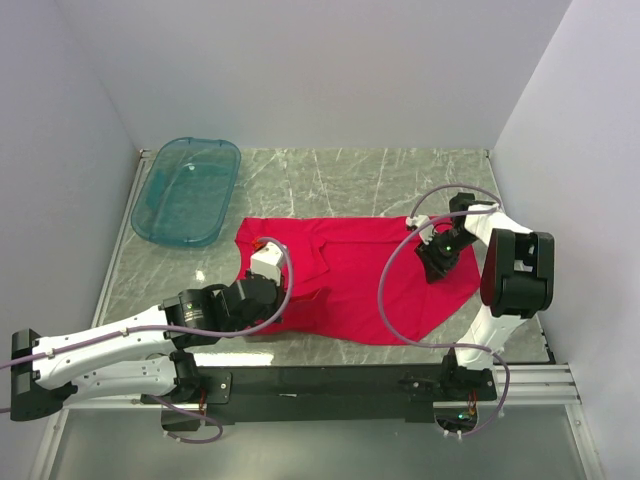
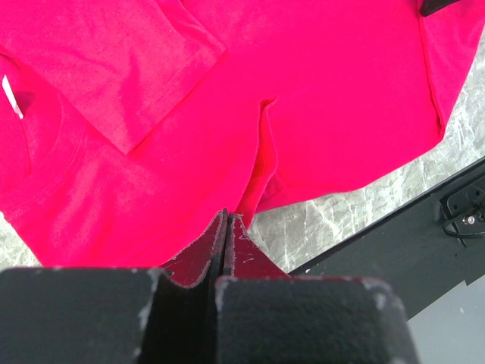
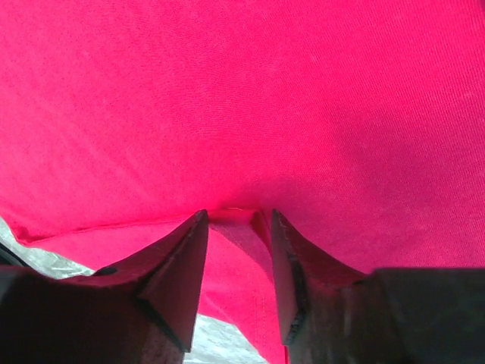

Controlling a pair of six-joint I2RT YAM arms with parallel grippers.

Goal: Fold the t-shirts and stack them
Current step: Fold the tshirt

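Red t-shirt (image 1: 350, 270), frame centre: soft, light, limp, so pinch a raised fold; left gripper (image 2: 226, 221) closed, right gripper (image 3: 238, 215) part-open astride a cloth ridge.

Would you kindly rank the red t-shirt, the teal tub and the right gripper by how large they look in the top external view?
1. red t-shirt: largest, spread widest.
2. teal tub: clearly smaller.
3. right gripper: smallest by far, down at the cloth.
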